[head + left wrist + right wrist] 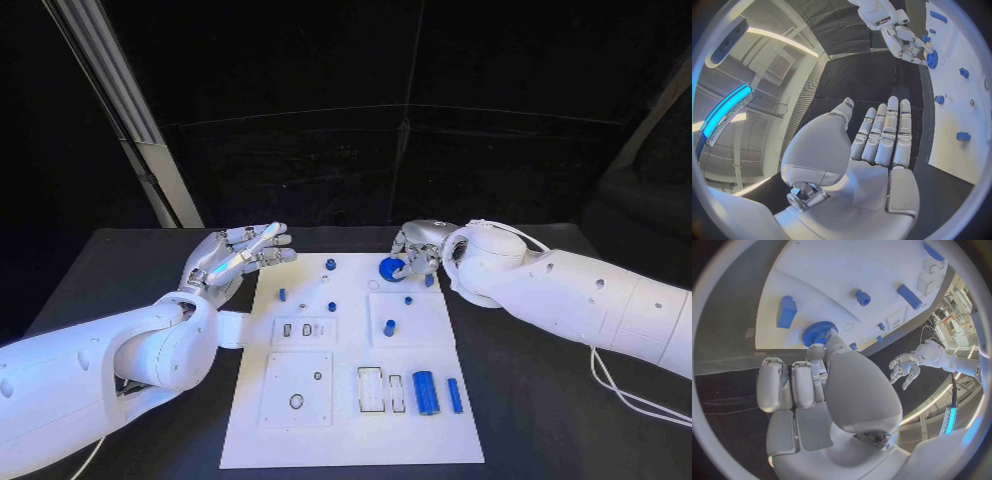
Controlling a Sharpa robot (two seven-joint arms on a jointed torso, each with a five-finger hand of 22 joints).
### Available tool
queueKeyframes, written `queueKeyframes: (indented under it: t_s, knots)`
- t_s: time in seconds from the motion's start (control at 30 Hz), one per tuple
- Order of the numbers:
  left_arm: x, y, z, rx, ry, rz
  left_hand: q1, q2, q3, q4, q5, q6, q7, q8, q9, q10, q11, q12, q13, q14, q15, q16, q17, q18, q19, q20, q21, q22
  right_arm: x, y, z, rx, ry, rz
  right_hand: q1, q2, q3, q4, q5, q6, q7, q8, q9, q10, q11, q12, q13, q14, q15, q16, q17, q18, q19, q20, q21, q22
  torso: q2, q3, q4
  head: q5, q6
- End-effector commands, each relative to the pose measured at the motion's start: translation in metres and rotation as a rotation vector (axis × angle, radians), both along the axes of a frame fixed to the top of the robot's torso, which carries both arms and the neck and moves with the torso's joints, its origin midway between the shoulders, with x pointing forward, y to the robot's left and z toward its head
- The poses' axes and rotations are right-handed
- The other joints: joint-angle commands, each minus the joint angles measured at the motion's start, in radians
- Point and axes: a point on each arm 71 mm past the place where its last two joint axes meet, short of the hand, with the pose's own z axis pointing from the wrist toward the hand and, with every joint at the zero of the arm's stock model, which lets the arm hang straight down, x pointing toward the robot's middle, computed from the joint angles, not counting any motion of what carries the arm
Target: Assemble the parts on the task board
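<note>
Holding a blue gear (391, 268) in my right hand (423, 248) — fingertips pinch it at the far end of the task board (346, 430), near the board's far right part, the gear just at the white surface; I cannot tell if it touches. My left hand (235, 256) hangs over the black table (116, 270) just beside the board's far left corner, palm sideways, fingers straight and slightly apart, holding nothing. On the board: small blue pegs (330, 264) near the far end, a short blue piece (389, 327) mid-board, and two blue cylinders (426, 392) lying side by side at the near right — the thicker one to the left of the thinner.
</note>
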Motion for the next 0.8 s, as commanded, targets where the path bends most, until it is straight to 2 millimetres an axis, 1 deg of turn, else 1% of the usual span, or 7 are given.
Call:
queueKeyframes:
  t_s: [0.03,0.17,0.3,0.37,0.47,0.63,0.8]
  knots:
    - [0.000,-0.001,0.001,-0.006,-0.003,-0.012,-0.001,0.011,-0.001,-0.004,0.004,-0.003,0.022,-0.007,-0.001,-0.001,0.004,-0.007,-0.001,0.004,0.006,-0.006,-0.001,0.015,0.008,0.000,-0.006,-0.001,0.000,0.002,0.006,-0.034,-0.080,-0.005,0.008,0.012,0.013,-0.002,-0.003,0.018,-0.003,0.012,0.002,0.009,-0.003,0.015,0.016,0.037,-0.009,0.004,0.002,-0.016,0.008,-0.002,0.005,0.003,0.000,0.0001,0.0004,0.000,-0.004]
    - [0.000,-0.001,0.001,-0.006,-0.003,-0.012,-0.001,0.011,0.000,-0.004,0.004,-0.003,0.022,-0.007,-0.001,-0.001,0.004,-0.007,-0.001,0.004,0.006,-0.007,-0.001,0.015,0.009,0.000,-0.006,-0.002,0.000,0.005,0.008,-0.032,-0.109,0.004,0.007,0.013,0.023,-0.004,0.001,0.030,-0.007,0.015,0.002,0.014,-0.005,0.024,0.027,0.037,-0.011,0.004,0.002,-0.016,0.009,-0.004,0.006,0.004,0.000,-0.0001,0.0003,0.001,-0.006]
    - [0.000,-0.001,0.001,-0.006,-0.004,-0.011,-0.001,0.014,0.000,-0.005,0.004,-0.002,0.021,-0.007,-0.001,0.000,0.004,-0.007,-0.001,0.005,0.005,-0.007,-0.001,0.015,0.009,0.000,-0.006,-0.002,-0.002,0.010,0.010,-0.020,-0.134,0.022,0.001,0.013,0.035,-0.004,0.020,0.040,-0.010,0.016,0.000,0.026,-0.008,0.044,0.048,0.038,-0.013,0.005,0.005,-0.017,0.011,-0.007,0.008,0.008,0.000,0.0000,0.0007,0.002,-0.005]
    - [0.000,-0.001,0.001,-0.005,-0.004,-0.009,0.000,0.015,0.001,-0.005,0.004,-0.002,0.021,-0.007,0.000,0.000,0.003,-0.008,-0.001,0.005,0.005,-0.008,-0.001,0.015,0.010,0.000,-0.007,-0.002,-0.004,0.013,0.012,-0.012,-0.144,0.035,-0.002,0.012,0.039,-0.003,0.026,0.042,-0.010,0.014,-0.001,0.027,-0.009,0.046,0.051,0.038,-0.014,0.005,0.007,-0.017,0.012,-0.007,0.008,0.009,0.000,-0.0001,0.0007,0.002,-0.005]
    - [0.000,-0.001,0.001,-0.004,-0.004,-0.008,0.002,0.017,0.003,-0.008,0.004,-0.001,0.021,-0.007,0.000,0.001,0.003,-0.008,0.000,0.006,0.005,-0.008,-0.001,0.015,0.010,0.000,-0.007,-0.003,-0.007,0.020,0.015,0.007,-0.154,0.058,-0.021,0.006,0.048,0.006,0.044,0.036,-0.008,0.003,-0.007,0.027,-0.007,0.046,0.053,0.039,-0.013,0.007,0.011,-0.018,0.014,-0.008,0.009,0.011,0.000,0.0001,0.0008,0.005,-0.006]
    - [0.000,0.000,0.001,-0.003,-0.004,-0.006,0.004,0.018,0.004,-0.010,0.004,0.000,0.021,-0.008,0.000,0.002,0.003,-0.009,0.000,0.007,0.005,-0.009,-0.001,0.015,0.011,0.000,-0.007,-0.004,-0.015,0.037,0.020,0.053,-0.170,0.113,-0.032,-0.004,0.057,0.009,0.058,0.030,-0.005,-0.009,-0.011,0.024,-0.005,0.044,0.054,0.040,-0.012,0.008,0.015,-0.018,0.015,-0.007,0.010,0.013,-0.001,-0.0003,0.0014,0.008,-0.006]
    - [0.000,-0.001,0.001,-0.004,-0.002,-0.005,0.009,0.021,0.007,-0.015,0.004,0.002,0.020,-0.009,0.000,0.004,0.002,-0.009,0.000,0.009,0.004,-0.010,-0.001,0.015,0.013,0.000,-0.008,-0.005,-0.019,0.057,0.023,0.087,-0.182,0.154,-0.033,-0.005,0.067,0.008,0.069,0.027,-0.004,-0.016,-0.012,0.022,-0.004,0.042,0.055,0.040,-0.011,0.009,0.018,-0.019,0.015,-0.006,0.010,0.014,0.000,-0.0002,0.0022,0.014,-0.005]
